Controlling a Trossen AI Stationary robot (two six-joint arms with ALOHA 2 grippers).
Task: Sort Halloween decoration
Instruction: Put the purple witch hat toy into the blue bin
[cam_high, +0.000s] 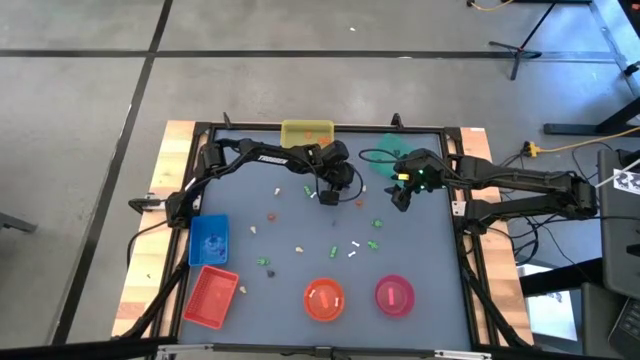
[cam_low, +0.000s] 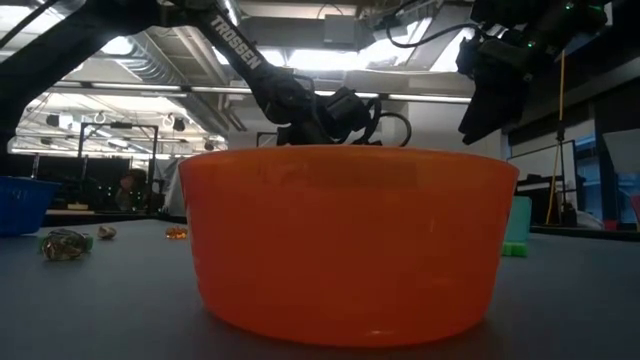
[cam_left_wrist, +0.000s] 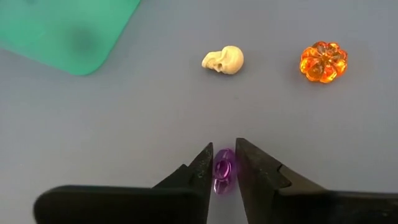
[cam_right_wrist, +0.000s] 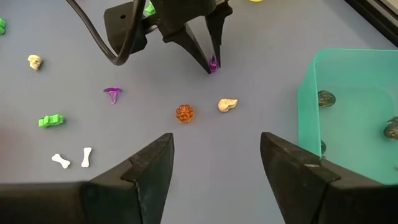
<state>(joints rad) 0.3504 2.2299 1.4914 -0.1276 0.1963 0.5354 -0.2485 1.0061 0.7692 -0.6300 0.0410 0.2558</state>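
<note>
- Nearest the low camera, an orange bowl is seen on the table.
- A purple trinket is pinched between the narrowed fingers of the left gripper, down at the table beside a beige skull and an orange pumpkin.
- The trinket could likely be squeezed out sideways, since only the fingertips hold it.
- The right gripper is held wide and empty by the green tray.
</note>
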